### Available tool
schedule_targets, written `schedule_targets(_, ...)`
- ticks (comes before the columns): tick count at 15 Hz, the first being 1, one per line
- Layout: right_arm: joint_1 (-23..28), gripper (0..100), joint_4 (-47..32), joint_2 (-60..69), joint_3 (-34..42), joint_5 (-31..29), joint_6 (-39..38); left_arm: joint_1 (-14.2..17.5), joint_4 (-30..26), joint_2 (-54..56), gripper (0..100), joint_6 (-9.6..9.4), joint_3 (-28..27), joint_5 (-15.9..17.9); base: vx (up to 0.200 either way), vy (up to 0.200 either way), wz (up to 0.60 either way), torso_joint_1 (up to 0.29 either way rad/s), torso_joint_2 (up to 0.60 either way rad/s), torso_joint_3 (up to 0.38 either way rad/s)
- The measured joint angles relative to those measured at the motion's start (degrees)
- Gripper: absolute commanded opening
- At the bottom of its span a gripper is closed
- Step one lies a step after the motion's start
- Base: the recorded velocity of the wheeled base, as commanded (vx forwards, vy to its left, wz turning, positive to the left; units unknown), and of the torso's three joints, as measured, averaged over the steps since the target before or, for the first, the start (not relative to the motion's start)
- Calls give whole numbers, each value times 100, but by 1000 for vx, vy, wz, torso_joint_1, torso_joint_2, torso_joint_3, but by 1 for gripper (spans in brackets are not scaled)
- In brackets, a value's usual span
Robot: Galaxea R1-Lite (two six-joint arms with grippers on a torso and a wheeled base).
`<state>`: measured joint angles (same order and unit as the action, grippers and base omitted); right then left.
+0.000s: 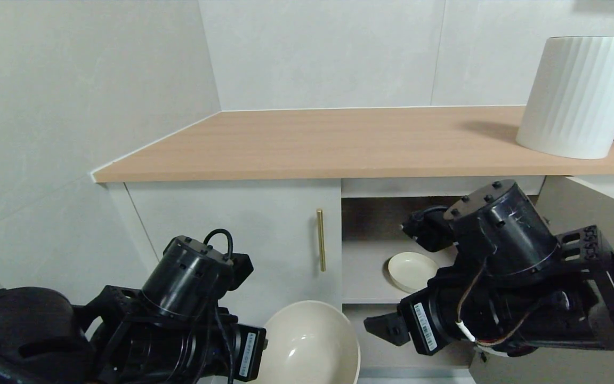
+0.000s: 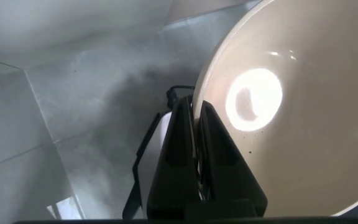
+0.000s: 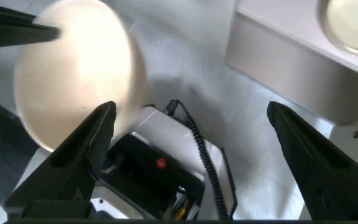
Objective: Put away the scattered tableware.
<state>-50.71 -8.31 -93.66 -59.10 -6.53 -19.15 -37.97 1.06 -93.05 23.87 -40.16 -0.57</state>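
Altogether, left end effector (image 2: 196, 104) grips one bowl (image 1: 309, 344); one plate (image 1: 412, 269) sits shelved.

Black arms (image 1: 499, 234), cables (image 1: 221, 234), prob. barcode labels (image 1: 425, 326)

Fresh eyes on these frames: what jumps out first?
The cream bowl, pinched by its rim in the left tool, low near the closed cabinet door. Then the small plate on the open cabinet's shelf, with the right tool open in front. A white ribbed container stands on the counter at right.
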Motion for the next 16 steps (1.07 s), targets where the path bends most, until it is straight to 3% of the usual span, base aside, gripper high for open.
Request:
schedule_targets(3, -413, 100, 11, -206, -66, -219, -235, -56, -2, -61, 0, 2, 0, -7, 0, 0, 0, 0, 0, 0)
schedule_targets(10, -507, 100, 6, -1025, -433, -580, -699, -105, -2, -68, 0, 2, 0, -11, 0, 0, 0, 0, 0, 0)
schedule_targets(11, -507, 0, 9, -1073, -443, -578, -703, -105, -2, -66, 0, 2, 0, -11, 0, 0, 0, 0, 0, 0)
schedule_targets(16, -513, 0, 24, -1196, -455, -564, -717, -111, 16, -77, 0, 13, 9, 0, 0, 0, 0, 0, 0, 0)
